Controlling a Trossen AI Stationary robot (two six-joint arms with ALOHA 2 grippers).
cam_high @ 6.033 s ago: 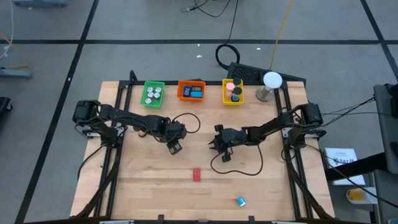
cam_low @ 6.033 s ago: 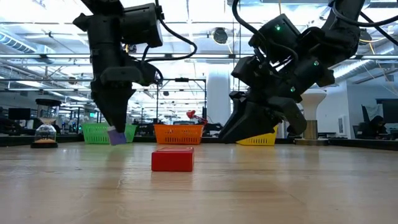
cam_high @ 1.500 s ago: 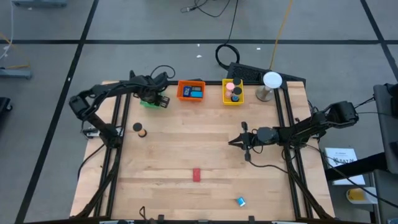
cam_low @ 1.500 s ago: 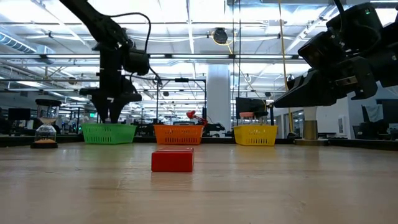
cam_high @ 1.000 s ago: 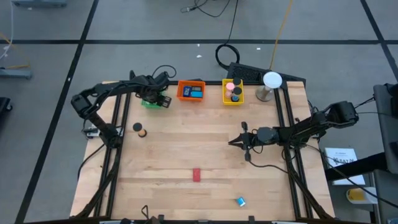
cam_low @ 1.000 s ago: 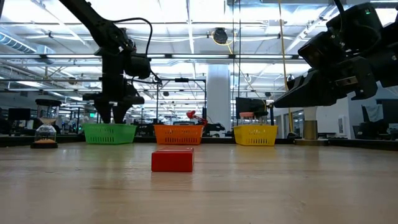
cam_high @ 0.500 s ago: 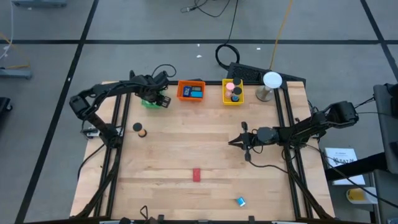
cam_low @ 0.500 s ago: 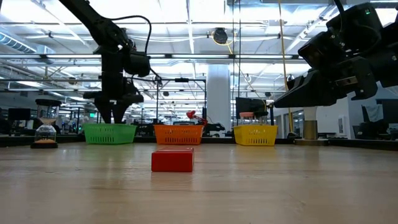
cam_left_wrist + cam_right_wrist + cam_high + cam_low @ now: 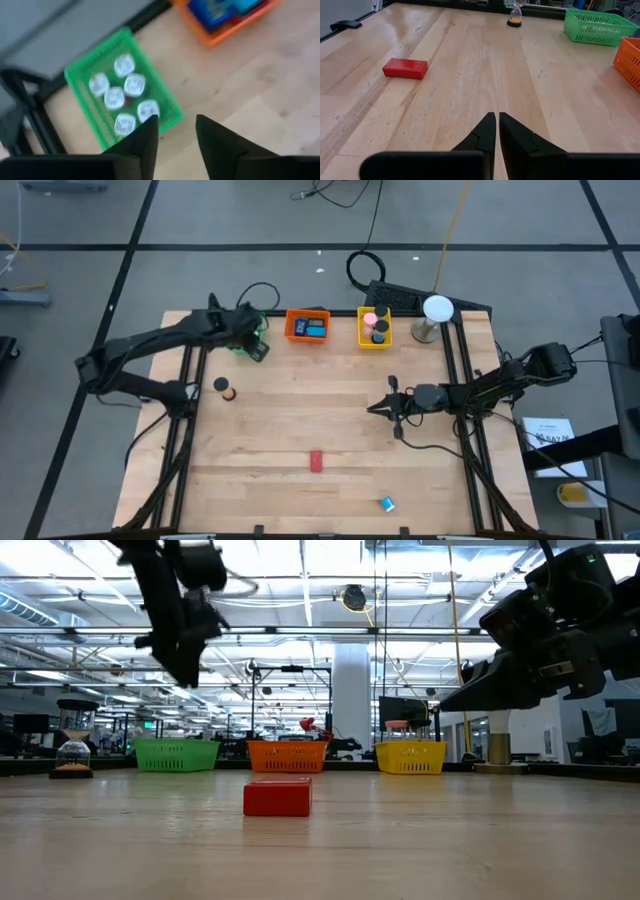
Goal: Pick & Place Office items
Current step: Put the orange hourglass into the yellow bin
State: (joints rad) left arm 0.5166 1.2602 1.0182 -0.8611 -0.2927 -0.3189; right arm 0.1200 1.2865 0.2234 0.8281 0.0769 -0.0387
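My left gripper [image 9: 256,350] hangs open and empty high above the near end of the green tray [image 9: 95,52], which holds several white pieces [image 9: 125,95]. In the low view it [image 9: 185,670] is well above the tray [image 9: 176,754]. A red block [image 9: 316,461] lies flat on the table's near middle. A small blue piece [image 9: 386,503] lies close to the near edge. My right gripper [image 9: 373,408] waits shut at the table's right middle, pointing toward the left, with the red block [image 9: 405,68] far ahead of it.
An orange tray [image 9: 307,326] with blue pieces and a yellow tray [image 9: 374,330] with pink and black pieces stand along the far edge. A white ball on a stand [image 9: 437,310] is at the far right. A small domed object [image 9: 227,392] sits on the left.
My left gripper has risen from low over the table in front of the trays to well above the green tray, and its arm has swung out toward the table's left edge. The right arm has moved to the right and risen, while the pieces on the table have stayed where they were.
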